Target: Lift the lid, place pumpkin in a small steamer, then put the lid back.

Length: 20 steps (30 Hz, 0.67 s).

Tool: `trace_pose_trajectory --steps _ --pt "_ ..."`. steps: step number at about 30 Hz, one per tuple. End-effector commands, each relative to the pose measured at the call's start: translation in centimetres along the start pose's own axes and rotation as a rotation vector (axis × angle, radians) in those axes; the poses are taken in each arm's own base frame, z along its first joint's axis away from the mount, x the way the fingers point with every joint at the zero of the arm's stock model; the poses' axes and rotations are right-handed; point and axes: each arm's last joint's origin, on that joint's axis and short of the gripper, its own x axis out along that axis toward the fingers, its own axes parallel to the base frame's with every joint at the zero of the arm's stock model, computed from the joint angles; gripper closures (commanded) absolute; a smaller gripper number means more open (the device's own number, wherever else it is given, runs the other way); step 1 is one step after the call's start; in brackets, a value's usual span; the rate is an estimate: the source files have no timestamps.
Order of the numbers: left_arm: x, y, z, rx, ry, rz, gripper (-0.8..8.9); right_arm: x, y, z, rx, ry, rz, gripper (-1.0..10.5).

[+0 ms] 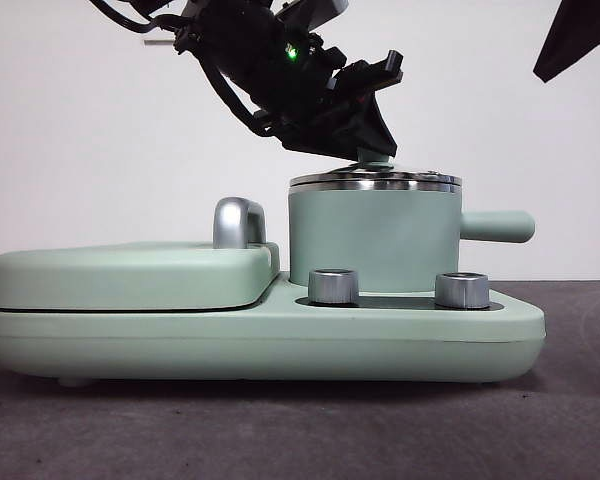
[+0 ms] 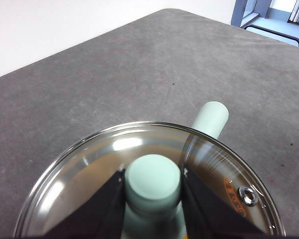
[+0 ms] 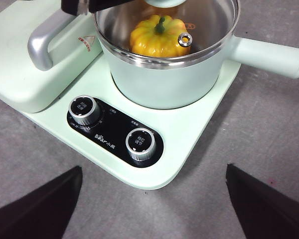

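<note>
front view: the steamer (image 1: 372, 240) stands on the right half of the base (image 1: 280, 340), its stub handle (image 1: 498, 226) pointing right. the lid (image 1: 376, 181) lies flat on the steamer's rim. the left gripper (image 1: 372, 152) reaches down from the upper left, dark and tilted, with its tips at the lid's green knob (image 1: 376, 158). the griddle cover (image 1: 130, 275) fills the left half of the base, with a steel grip (image 1: 238, 222) on it just beside the steamer. two steel dials (image 1: 332, 286) sit on the base in front of the steamer. a black tip of the right gripper (image 1: 578, 38) shows at the top right corner, well above the bench (image 1: 560, 420).

left wrist view: the left gripper (image 2: 153, 186) has a jaw on each side of the knob (image 2: 153, 180), pressed against it, pinching it. the glass of the lid (image 2: 89, 174) spreads round the knob, with a small steam vent (image 2: 248, 195) near the rim. the steamer's handle (image 2: 209, 118) sticks out past the lid over the grey bench (image 2: 139, 69).

right wrist view: the right gripper (image 3: 154, 204) hangs spread wide over the bench (image 3: 269, 109), just in front of the base (image 3: 189, 144), holding nothing. the pumpkin (image 3: 157, 37) sits inside the steamer (image 3: 164, 74), seen through the lid (image 3: 214, 30) with its green stem up. the griddle cover (image 3: 15, 59) lies beside the steamer.
</note>
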Motion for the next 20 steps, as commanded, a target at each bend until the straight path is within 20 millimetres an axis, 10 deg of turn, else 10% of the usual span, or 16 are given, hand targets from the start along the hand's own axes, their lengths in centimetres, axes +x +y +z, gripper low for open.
trace_pose_trajectory --steps 1,11,20 --pt "0.9 -0.4 -1.4 -0.004 0.078 -0.017 6.48 0.0 0.1 0.2 0.002 -0.005 0.005 5.0" --pt "0.1 -0.4 -0.5 0.001 0.052 -0.014 4.69 0.0 0.1 0.2 0.003 -0.005 0.005 5.0" --pt "-4.9 -0.4 2.7 -0.001 0.052 -0.002 4.71 0.0 0.1 0.2 0.002 -0.005 0.005 5.0"
